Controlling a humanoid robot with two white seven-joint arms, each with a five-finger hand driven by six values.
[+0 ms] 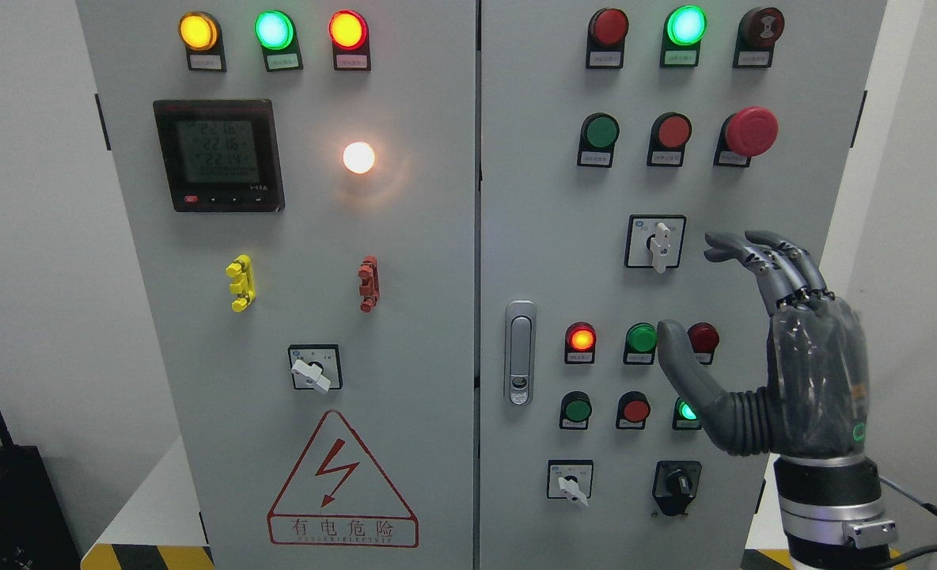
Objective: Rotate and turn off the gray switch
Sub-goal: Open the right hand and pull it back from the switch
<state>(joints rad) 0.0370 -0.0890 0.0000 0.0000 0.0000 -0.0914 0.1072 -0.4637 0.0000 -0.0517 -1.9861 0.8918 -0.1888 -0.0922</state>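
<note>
On the right cabinet door, a gray rotary switch (658, 244) sits in a black-framed square plate, its handle pointing straight down. My right hand (690, 291) is raised just right of and below it, open, with the fingertips (714, 247) a short gap from the plate's right edge. The thumb (678, 356) stretches left across the row of round lamps below the switch and hides part of the dark red one. Nothing is in the hand, and it does not touch the switch. My left arm does not show.
Similar gray switches sit at the lower left door (315, 369) and lower right door (570, 481), beside a black knob (677, 484). A red mushroom button (750, 131), a door latch (520, 352), a meter (218, 154) and lit lamps fill the panel.
</note>
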